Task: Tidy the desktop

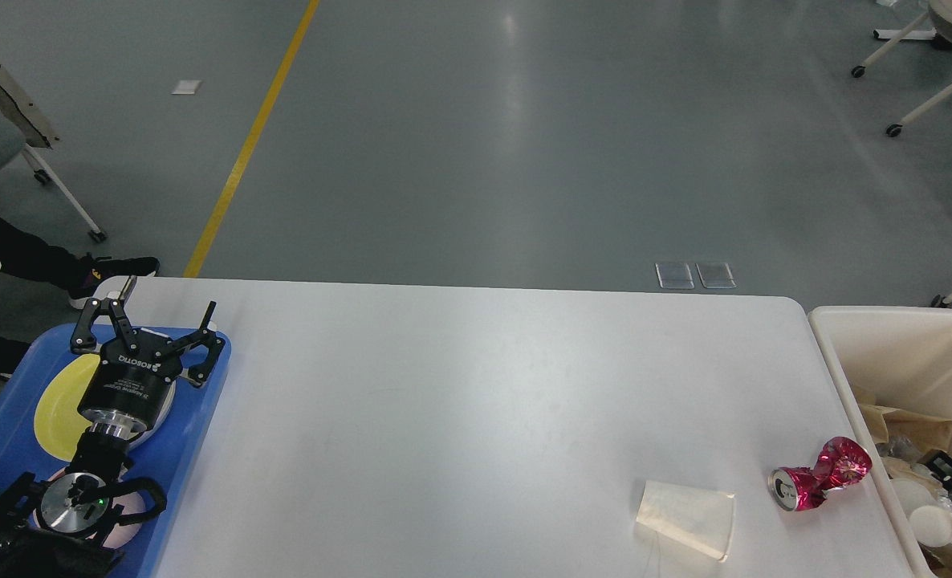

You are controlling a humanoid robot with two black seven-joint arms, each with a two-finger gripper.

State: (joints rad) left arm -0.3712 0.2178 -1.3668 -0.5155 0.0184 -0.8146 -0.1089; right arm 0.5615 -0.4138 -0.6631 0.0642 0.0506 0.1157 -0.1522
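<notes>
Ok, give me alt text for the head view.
A white desktop holds a crushed pink can and a flattened paper cup near a beige bin. The open left claw hovers over a blue tray.

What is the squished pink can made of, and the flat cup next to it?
The pink can looks like thin shiny metal, probably aluminium: it glints and holds sharp crumples, with a silvery end. The flattened cup looks like matte off-white paper, creased flat; it could be thin plastic. Both lie on the white desktop, which looks smooth and matte.
</notes>
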